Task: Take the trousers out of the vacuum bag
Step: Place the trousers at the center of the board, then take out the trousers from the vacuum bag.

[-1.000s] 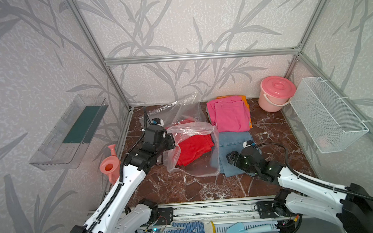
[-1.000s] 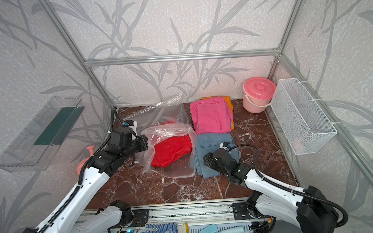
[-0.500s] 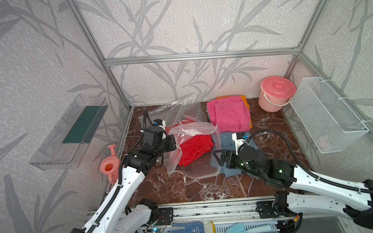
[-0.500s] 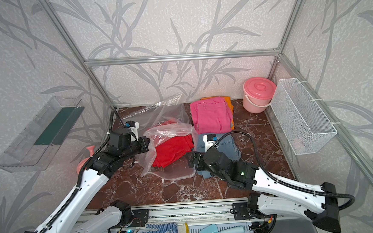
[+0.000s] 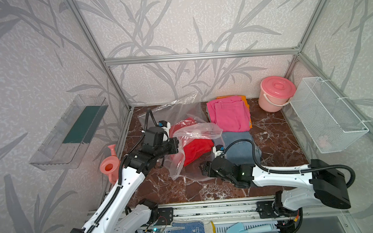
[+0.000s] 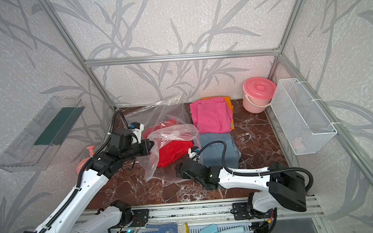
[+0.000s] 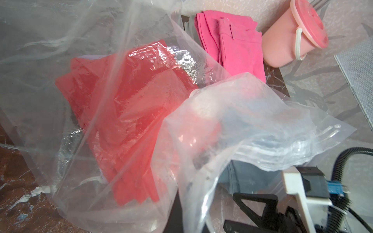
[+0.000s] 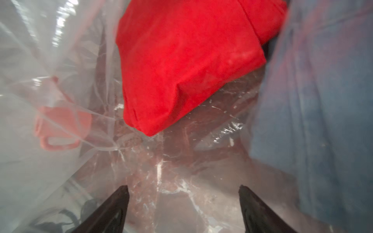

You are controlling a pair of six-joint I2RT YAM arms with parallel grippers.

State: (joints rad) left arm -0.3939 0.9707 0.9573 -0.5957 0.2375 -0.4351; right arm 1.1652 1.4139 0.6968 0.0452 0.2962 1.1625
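The clear crinkly vacuum bag (image 5: 195,129) lies at the table's left middle with the red trousers (image 5: 194,147) inside. My left gripper (image 5: 177,145) is shut on the bag's upper film and holds it lifted, so the mouth gapes. In the left wrist view the film (image 7: 242,113) drapes over the jaws. My right gripper (image 5: 203,170) is open and low at the bag's mouth, and its fingertips (image 8: 121,193) point at the red trousers (image 8: 181,60) with nothing between them. Pink trousers (image 5: 229,114) lie on orange ones (image 5: 244,99) at the back. Denim trousers (image 5: 240,144) lie in front of them.
A pink lidded bucket (image 5: 276,93) stands in the back right corner beside a white wire basket (image 5: 327,117). A pink watering can (image 5: 111,166) sits at the left edge under a clear wall tray (image 5: 71,133). A dotted glove (image 5: 188,232) and a blue trowel (image 5: 243,231) lie below the front rail.
My right arm has swung left from over the denim trousers and come to the bag's mouth, staying open. The left gripper keeps its hold on the film and has hardly moved.
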